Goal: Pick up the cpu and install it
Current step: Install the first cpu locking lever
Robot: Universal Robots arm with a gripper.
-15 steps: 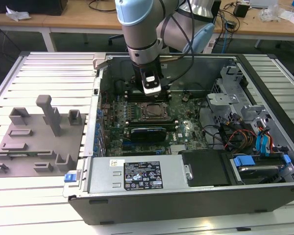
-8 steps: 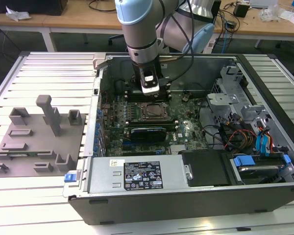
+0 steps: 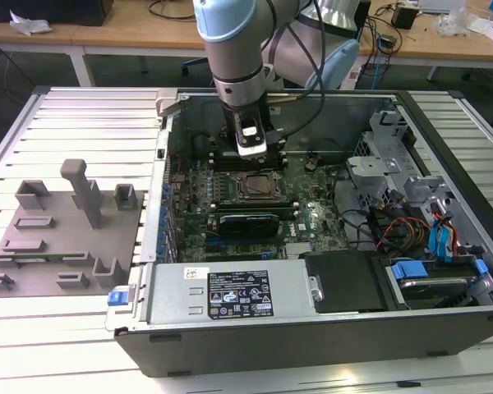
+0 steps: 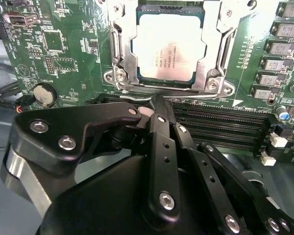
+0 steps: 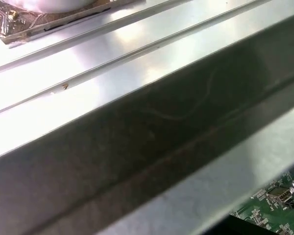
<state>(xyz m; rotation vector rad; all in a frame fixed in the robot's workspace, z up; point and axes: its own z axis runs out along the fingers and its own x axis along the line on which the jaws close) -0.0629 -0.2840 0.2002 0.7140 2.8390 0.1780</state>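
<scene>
Silvery-topped, the cpu (image 4: 169,47) already lies flat inside the socket frame (image 4: 122,54) on the motherboard (image 4: 63,44), square to the frame's edges, so you can judge that the seating step is done or nearly so. In the second wrist view you see its pale lid clearly, with the metal bracket arms of the frame standing around it and the rows of memory slots (image 4: 225,125) just beside it, between the socket and the gripper.

Your gripper (image 4: 156,100) sits apart from the chip, over those slots; its black fingers (image 4: 159,127) come together at the tips with nothing between them, so read the jaws as closed and empty. That fits a chip resting in its seat rather than carried.

From the exterior view you get what the wrist cannot give: the arm (image 3: 234,49) reaches straight down into the open computer case (image 3: 329,328), the gripper (image 3: 252,150) hanging just above the socket (image 3: 256,187) near the middle of the board. You also see the grey fixture block (image 3: 66,230) on the slatted table (image 3: 66,123) at the exterior view's left, well apart from the case.

The first wrist view gives you a close metal edge of the case (image 5: 147,147) and a sliver of green board (image 5: 269,210).
</scene>
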